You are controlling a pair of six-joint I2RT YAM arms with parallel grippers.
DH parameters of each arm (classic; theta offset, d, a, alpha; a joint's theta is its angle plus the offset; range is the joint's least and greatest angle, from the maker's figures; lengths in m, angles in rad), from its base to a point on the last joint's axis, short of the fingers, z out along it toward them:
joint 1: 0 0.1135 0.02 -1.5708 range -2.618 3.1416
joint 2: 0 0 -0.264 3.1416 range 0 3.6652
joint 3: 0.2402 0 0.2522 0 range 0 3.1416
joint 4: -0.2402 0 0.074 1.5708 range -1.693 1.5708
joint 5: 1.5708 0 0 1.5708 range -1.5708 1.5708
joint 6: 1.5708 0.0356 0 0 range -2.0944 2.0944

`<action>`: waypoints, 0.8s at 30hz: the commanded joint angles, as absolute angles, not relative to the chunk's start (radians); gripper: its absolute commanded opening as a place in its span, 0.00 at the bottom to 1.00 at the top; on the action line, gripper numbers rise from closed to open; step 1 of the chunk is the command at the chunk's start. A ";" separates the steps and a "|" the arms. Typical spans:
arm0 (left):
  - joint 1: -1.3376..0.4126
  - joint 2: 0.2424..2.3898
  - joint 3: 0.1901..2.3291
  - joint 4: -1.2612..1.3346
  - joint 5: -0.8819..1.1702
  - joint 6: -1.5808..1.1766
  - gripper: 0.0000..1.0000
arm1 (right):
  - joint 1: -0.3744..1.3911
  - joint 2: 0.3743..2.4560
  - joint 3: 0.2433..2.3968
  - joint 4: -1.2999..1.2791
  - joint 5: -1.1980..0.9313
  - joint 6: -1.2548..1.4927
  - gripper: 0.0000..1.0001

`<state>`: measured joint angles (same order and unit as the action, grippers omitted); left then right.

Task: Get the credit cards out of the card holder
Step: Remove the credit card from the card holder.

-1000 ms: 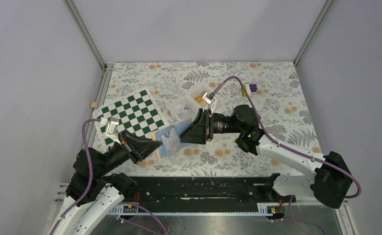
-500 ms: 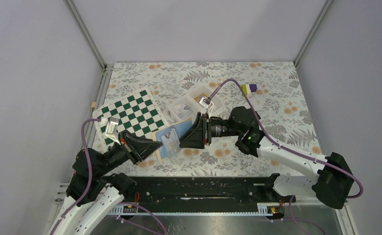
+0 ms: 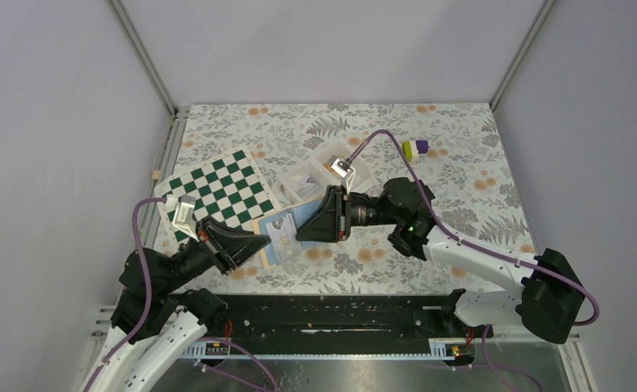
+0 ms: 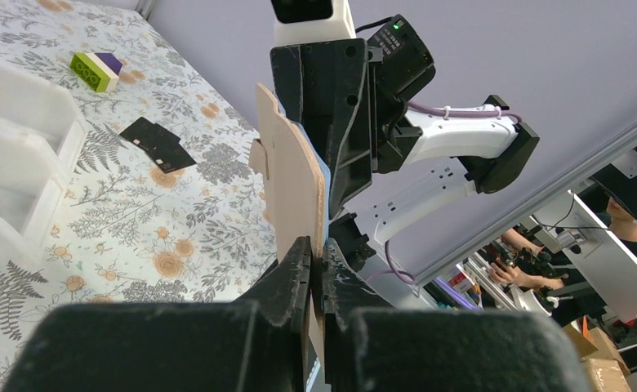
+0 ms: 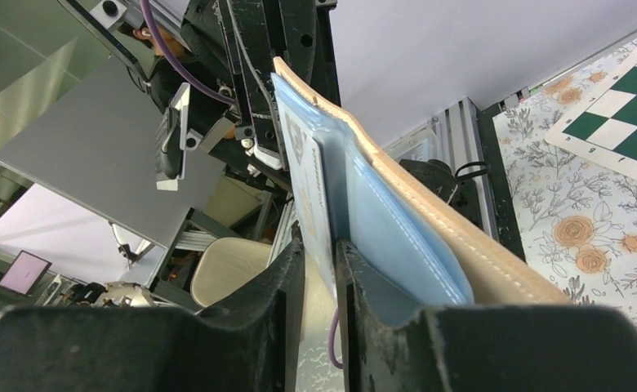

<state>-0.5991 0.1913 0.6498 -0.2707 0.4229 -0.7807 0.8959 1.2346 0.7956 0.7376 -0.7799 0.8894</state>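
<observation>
The card holder (image 3: 303, 215) is held above the table (image 3: 462, 147), between both arms. The left gripper (image 4: 315, 255) is closed narrow on its tan edge. The right gripper (image 5: 319, 255) is closing on what seems to be one credit card (image 5: 309, 192), which sticks out of the holder.

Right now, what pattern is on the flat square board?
The flat square board has green-and-white checks; the top external view shows it best.

no legible text; print on credit cards (image 5: 311, 196) unreadable

Left gripper (image 3: 262, 242) and right gripper (image 3: 301, 232) have part of the card holder between their tips, the left apparently clamped, the right still closing.
</observation>
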 commanded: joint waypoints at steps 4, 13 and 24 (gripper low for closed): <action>-0.595 0.194 0.649 -0.212 0.443 -0.786 0.00 | 0.905 1.256 0.829 0.871 -0.808 0.942 0.15; -0.595 0.190 0.651 -0.217 0.451 -0.778 0.00 | 0.904 1.230 0.795 0.871 -0.771 0.912 0.00; -0.594 0.199 0.665 -0.216 0.476 -0.771 0.00 | 0.850 1.132 0.746 0.793 -0.777 0.808 0.00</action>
